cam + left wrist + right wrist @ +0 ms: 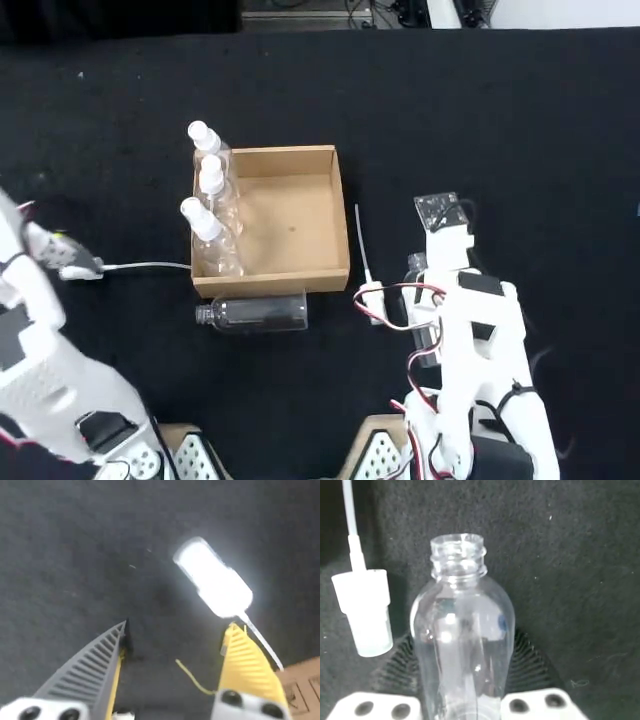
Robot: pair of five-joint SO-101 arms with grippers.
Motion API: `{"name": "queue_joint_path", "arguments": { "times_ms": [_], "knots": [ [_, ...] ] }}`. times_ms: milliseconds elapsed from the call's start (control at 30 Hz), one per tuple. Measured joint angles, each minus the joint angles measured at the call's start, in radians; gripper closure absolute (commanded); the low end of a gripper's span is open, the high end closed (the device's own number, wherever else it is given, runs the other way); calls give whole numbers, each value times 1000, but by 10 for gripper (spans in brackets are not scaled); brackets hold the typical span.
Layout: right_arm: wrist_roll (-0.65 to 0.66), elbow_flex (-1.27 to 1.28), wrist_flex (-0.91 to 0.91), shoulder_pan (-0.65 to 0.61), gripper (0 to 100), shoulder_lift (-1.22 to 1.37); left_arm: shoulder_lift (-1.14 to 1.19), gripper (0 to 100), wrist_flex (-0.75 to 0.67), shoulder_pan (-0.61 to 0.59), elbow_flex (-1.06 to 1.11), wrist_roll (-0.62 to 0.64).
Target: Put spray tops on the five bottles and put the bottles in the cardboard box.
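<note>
Nothing on the bench can be read: no word, number or sign. In the left wrist view, the corner of the cardboard box (pixel 305 690) carries a few faint printed marks, but they are too blurred to make out.
</note>
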Motion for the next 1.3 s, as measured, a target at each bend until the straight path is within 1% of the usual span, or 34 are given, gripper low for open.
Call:
{"name": "queue_joint_path", "arguments": {
  "times_ms": [100,167,300,533,600,767,833,933,1067,1100,1167,1233,1300],
  "knots": [
    [0,5,-2,0,988,0,55,722,46,64,-64,9],
    [0,5,-2,0,988,0,89,722,55,83,-109,25],
    [0,5,-3,0,988,0,150,722,58,84,-183,95],
    [0,5,-3,0,988,0,267,727,58,84,-270,152],
    [0,5,-3,0,988,0,290,769,41,84,-273,170],
    [0,5,-3,0,988,0,313,926,20,86,-281,190],
    [0,5,-3,0,988,0,313,965,20,86,-287,192],
    [0,5,-5,0,988,0,313,963,20,81,-287,192],
    [0,5,-5,0,988,0,315,964,20,40,-307,192],
    [0,5,-5,0,988,0,315,965,17,23,-319,187],
    [0,5,-5,0,988,0,316,965,14,-14,-359,132],
    [0,5,-5,0,988,0,327,966,14,-48,-416,37],
    [0,5,-5,0,988,0,330,964,14,-78,-465,-91]
  ]
}}
